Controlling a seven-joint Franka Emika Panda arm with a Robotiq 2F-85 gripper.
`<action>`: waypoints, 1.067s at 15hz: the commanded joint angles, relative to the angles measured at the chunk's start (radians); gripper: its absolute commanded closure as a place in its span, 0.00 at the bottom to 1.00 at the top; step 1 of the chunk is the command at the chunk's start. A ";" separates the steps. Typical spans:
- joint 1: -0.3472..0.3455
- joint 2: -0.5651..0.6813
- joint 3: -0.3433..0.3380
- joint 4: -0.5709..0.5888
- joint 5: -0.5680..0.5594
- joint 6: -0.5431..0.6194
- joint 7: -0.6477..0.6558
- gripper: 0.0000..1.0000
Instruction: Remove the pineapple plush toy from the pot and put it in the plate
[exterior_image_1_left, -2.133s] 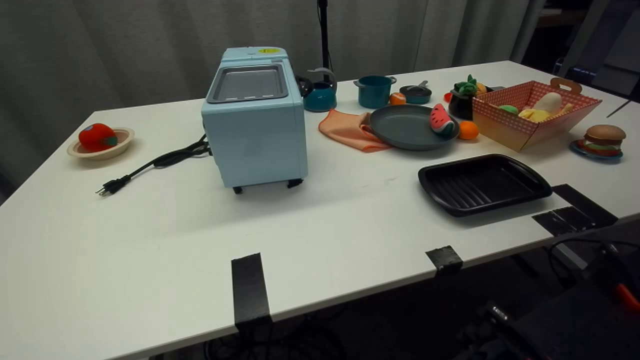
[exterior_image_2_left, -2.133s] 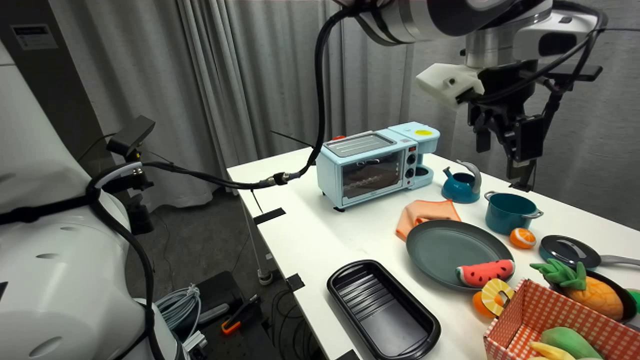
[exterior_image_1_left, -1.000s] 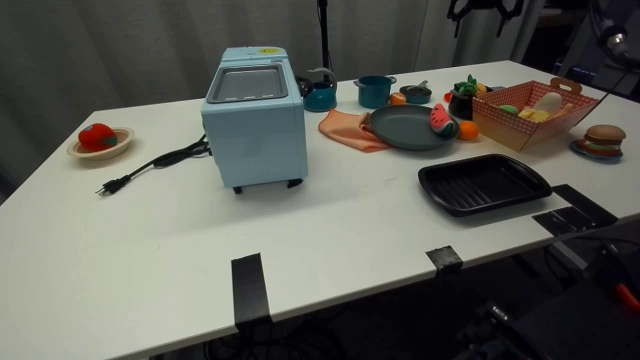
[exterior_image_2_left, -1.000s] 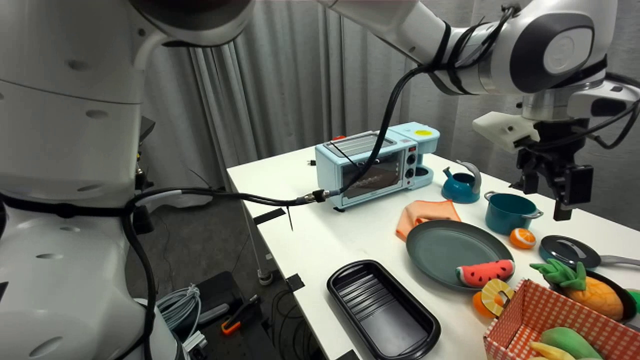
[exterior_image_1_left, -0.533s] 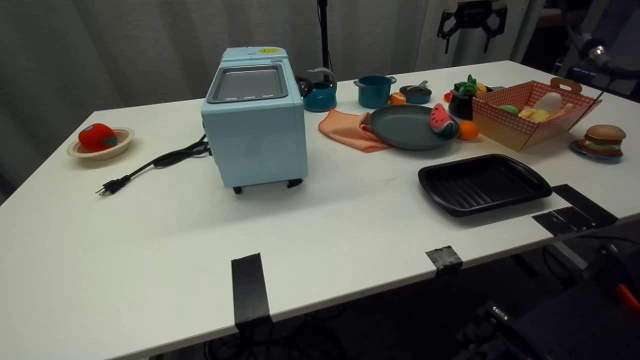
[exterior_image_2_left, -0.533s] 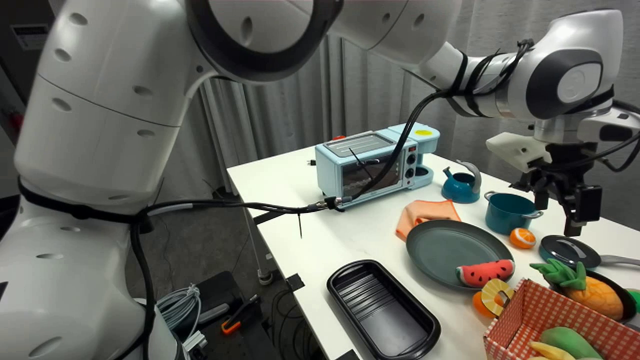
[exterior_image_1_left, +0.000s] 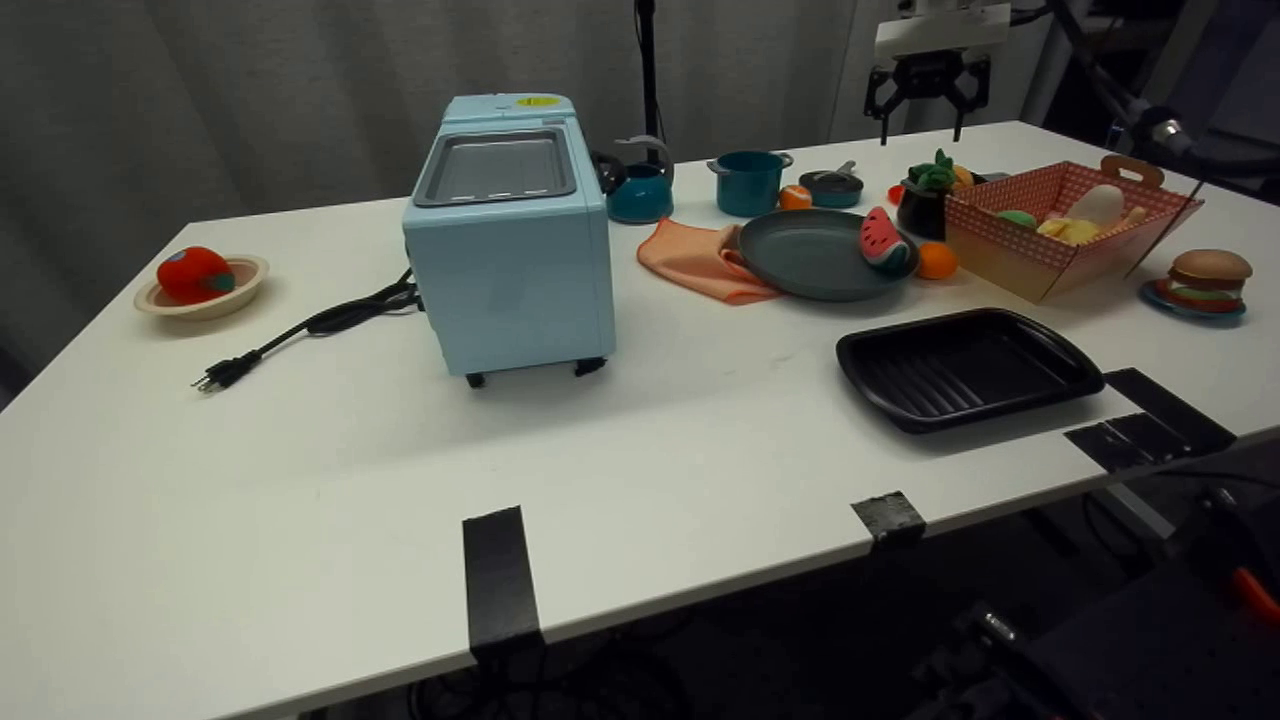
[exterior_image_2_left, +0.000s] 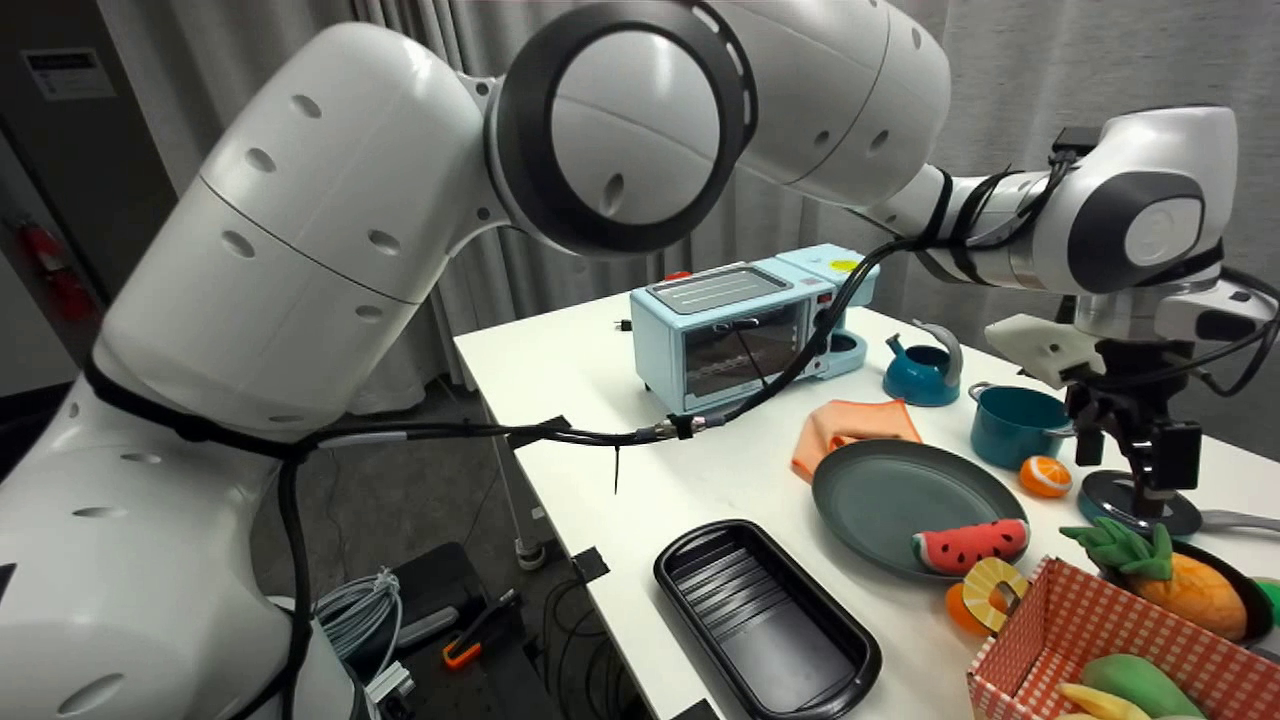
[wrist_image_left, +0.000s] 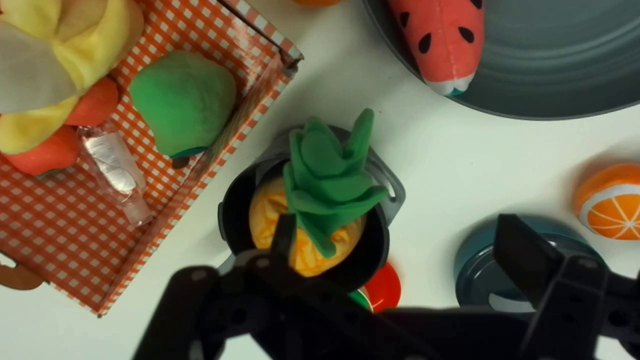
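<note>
The pineapple plush toy sits in the pot, its orange body (exterior_image_2_left: 1190, 592) and green tuft sticking out at the top. In the wrist view its tuft (wrist_image_left: 330, 185) rises over the rim of the dark pot (wrist_image_left: 375, 255); the pot (exterior_image_1_left: 920, 212) also shows in an exterior view. The dark grey plate (exterior_image_2_left: 890, 500) holds a watermelon plush (exterior_image_2_left: 970, 546) at its edge. My gripper (exterior_image_1_left: 920, 138) is open and empty, above the table and apart from the toy. In the wrist view the gripper's (wrist_image_left: 396, 221) left finger overlaps the toy and its right finger overlaps the small pan.
A red checkered basket (exterior_image_1_left: 1010, 255) with plush food stands close beside the pot. The small lidded pan (exterior_image_2_left: 1110, 500), an orange slice toy (exterior_image_2_left: 1046, 476) and the teal pot (exterior_image_2_left: 1020, 425) are nearby. The black ridged tray (exterior_image_1_left: 970, 370) lies near the table edge.
The arm has reached outward and my gripper has come down over the area by the pot and small pan, staying open. The toy, pot and plate have not moved.
</note>
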 joint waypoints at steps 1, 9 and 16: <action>-0.013 0.091 -0.018 0.122 0.004 -0.056 0.021 0.00; -0.024 0.158 -0.039 0.169 -0.003 -0.106 0.021 0.00; -0.024 0.134 -0.035 0.151 0.001 -0.140 0.015 0.40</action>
